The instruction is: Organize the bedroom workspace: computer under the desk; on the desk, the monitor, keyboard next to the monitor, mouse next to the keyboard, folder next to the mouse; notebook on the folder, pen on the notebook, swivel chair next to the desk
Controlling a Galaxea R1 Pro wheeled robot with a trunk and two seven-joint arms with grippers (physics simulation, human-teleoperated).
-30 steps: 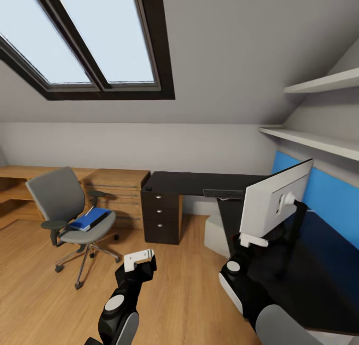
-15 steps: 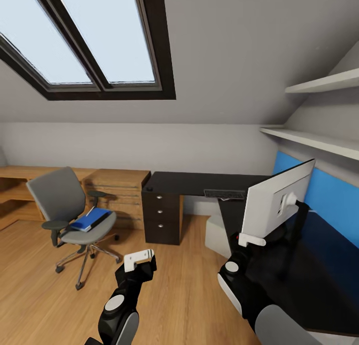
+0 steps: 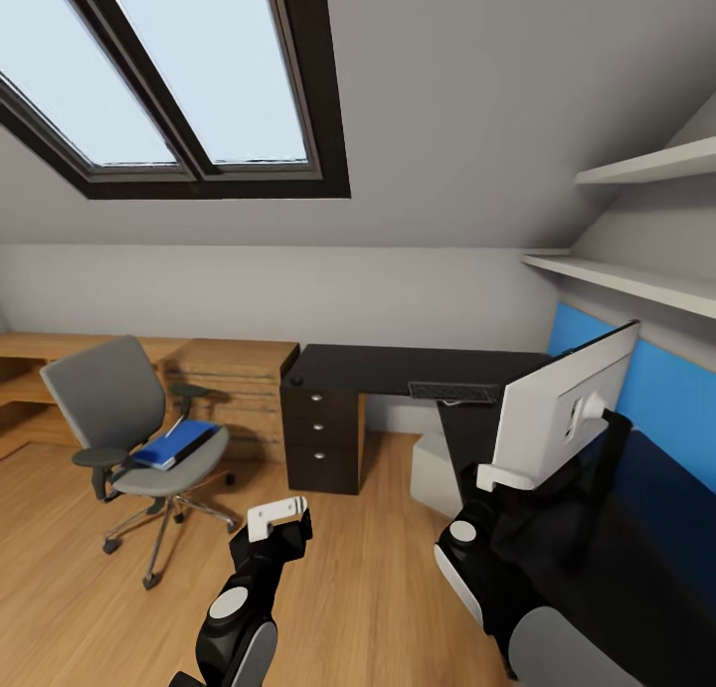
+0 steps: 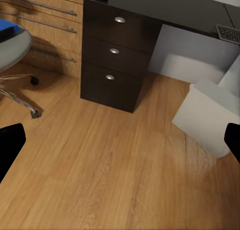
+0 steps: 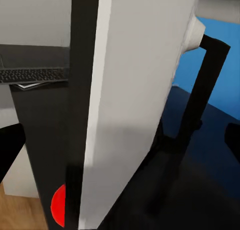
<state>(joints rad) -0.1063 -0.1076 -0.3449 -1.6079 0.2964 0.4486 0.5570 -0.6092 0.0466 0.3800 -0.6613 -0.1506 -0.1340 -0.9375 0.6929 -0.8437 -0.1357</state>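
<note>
Glossy black arms with white round joint caps.

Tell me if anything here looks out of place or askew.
Yes. The monitor tilts, its pale back toward the room, at the right gripper. A blue folder lies on the chair seat, not the desk. The chair stands apart from the desk, by the wood cabinet.

A large dark-framed skylight (image 3: 189,81) is set into the sloped grey ceiling (image 3: 457,110), two pale shelves (image 3: 636,220) are fixed to the wall, and a light wood cabinet (image 3: 234,394) is placed on the wood floor (image 3: 368,578).
</note>
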